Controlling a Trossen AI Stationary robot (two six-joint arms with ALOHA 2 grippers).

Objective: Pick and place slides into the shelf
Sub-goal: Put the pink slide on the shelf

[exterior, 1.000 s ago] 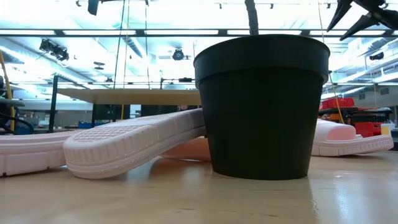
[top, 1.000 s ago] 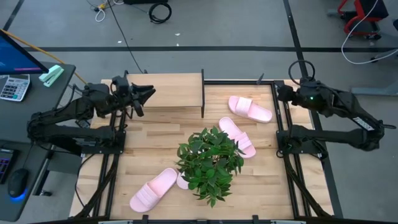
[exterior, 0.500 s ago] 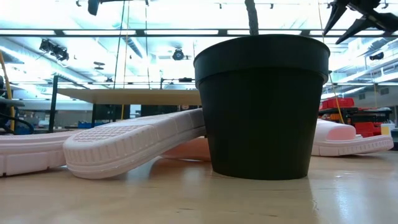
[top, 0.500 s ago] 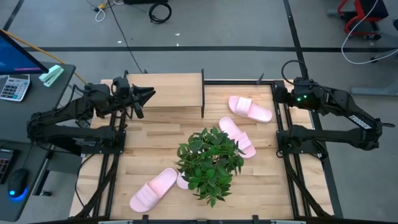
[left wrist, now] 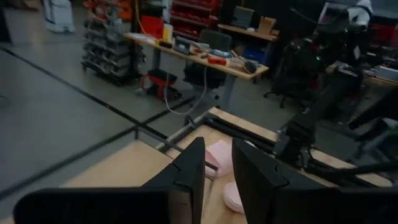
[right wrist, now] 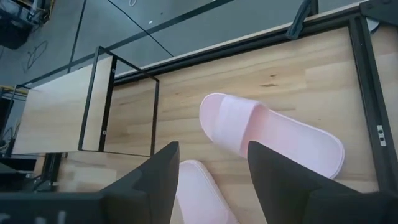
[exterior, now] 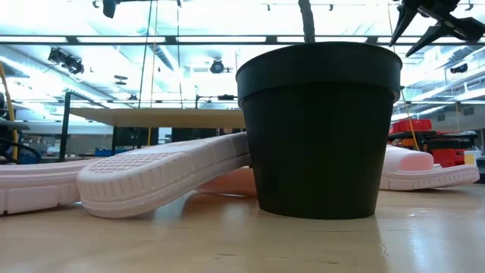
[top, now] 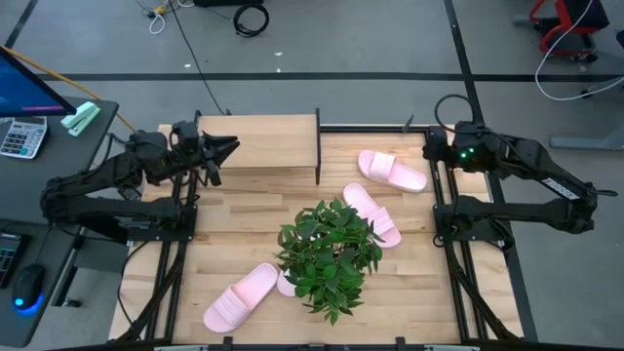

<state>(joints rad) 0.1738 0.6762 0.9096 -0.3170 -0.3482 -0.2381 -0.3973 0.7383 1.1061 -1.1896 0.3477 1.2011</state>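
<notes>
Nothing is shelved yet: the shelf [top: 258, 141] at eleven o'clock carries no slides [top: 392, 172]; all lie on the bench [top: 234, 229]. Right gripper [right wrist: 208, 177], fingers spread, hovers over the one-o'clock slide; left gripper [left wrist: 217, 177], fingers narrowly parted, hangs empty beside the shelf.

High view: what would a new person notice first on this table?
A green potted plant stands in the middle of the table, with pale pink slides scattered around it. The shelf sits at the far left with no slide on it. The right gripper, open, hovers near the far slide.
</notes>
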